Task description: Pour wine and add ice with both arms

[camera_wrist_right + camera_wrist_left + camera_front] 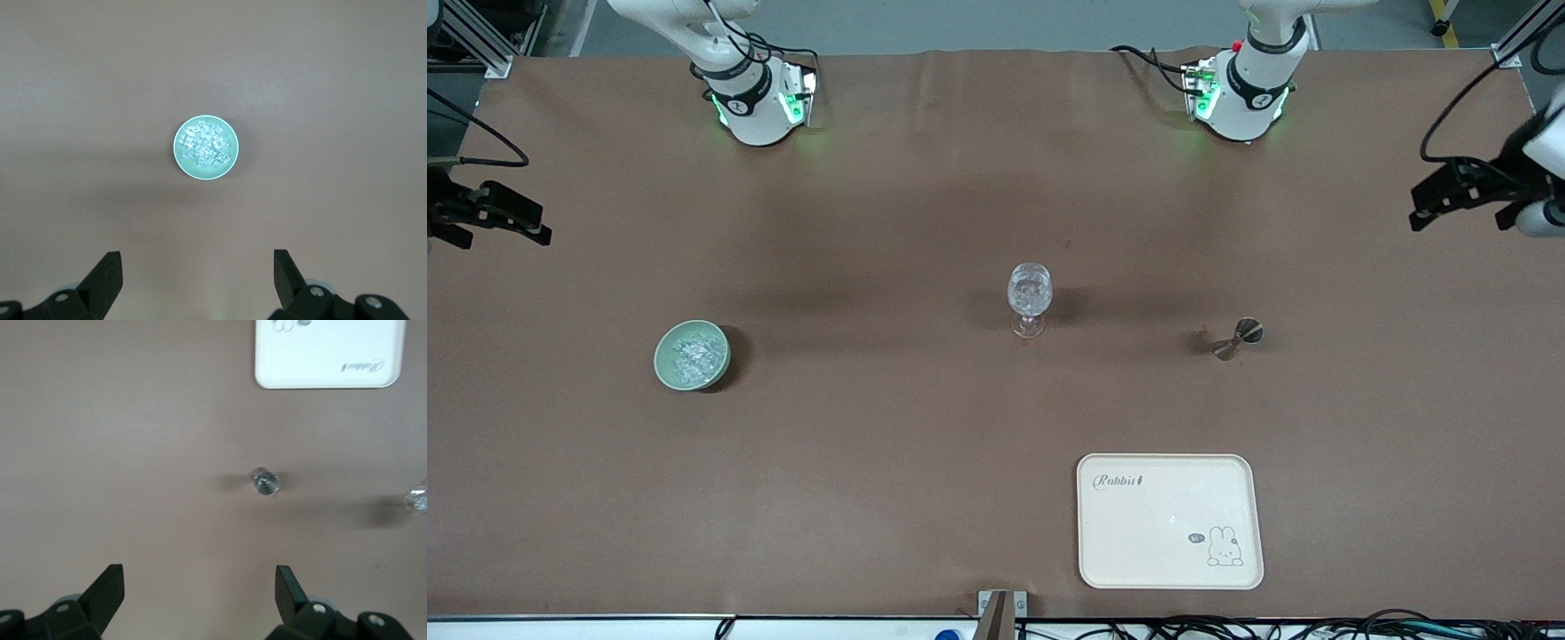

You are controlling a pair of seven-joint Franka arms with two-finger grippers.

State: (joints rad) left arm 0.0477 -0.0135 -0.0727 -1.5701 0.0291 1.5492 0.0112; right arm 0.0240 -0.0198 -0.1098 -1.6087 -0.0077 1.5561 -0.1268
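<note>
Clear, glassy ice (691, 356) is heaped in a pale green bowl (665, 372), and the small chunks are seen to glint white in the light. Each chunk is far smaller than the bowl, and the pile fills the bowl almost to its rim. The bowl is set on the brown table (871, 462) toward the right arm's end, well apart from everything else. A clear stemmed glass (1030, 298) is stood upright near the middle of the table. A small metal measuring cup (1238, 338), shaped like two cones joined at the tips, is set toward the left arm's end, about as near to the front camera as the glass. A cream tray (1170, 573) with a rabbit drawn on it is laid flat nearer to the front camera than the glass and the metal cup. The right gripper (507, 227) is held up over the right arm's end of the table, and its fingers (107, 277) are spread wide apart with nothing between them. In the right wrist view the bowl of ice is seen straight below. The left gripper (1449, 200) is held up over the left arm's end of the table, and its fingers (110, 590) are also spread wide apart with nothing between them. In the left wrist view the metal cup is seen below, with the tray and the glass at the edges.
</note>
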